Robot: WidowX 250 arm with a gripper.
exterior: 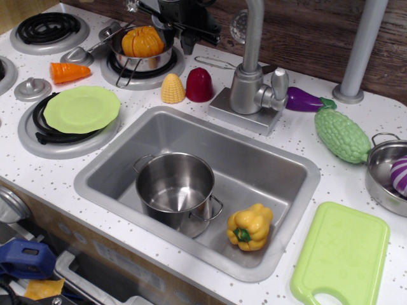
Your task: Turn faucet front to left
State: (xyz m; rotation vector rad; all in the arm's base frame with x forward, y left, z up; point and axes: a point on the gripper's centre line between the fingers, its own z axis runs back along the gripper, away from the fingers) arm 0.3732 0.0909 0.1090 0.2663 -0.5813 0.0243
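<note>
The silver-grey faucet (248, 86) stands on its flat base plate (245, 119) behind the sink (299, 166), with its rounded knob (278, 81) on the right. Its spout rises out of the top of the view, and a round utensil on the wall shows just left of the pipe. My black gripper (178, 35) hangs at the top edge, up and to the left of the faucet, above the pan with the orange pumpkin (142, 42). It is clear of the spout. Its fingers stand apart with nothing between them.
A steel pot (175, 187) and a yellow pepper (250, 227) lie in the sink. Corn (172, 88) and a red piece (200, 84) sit left of the faucet; an eggplant (305, 100), a green gourd (342, 135) and a grey pole (359, 51) are to its right.
</note>
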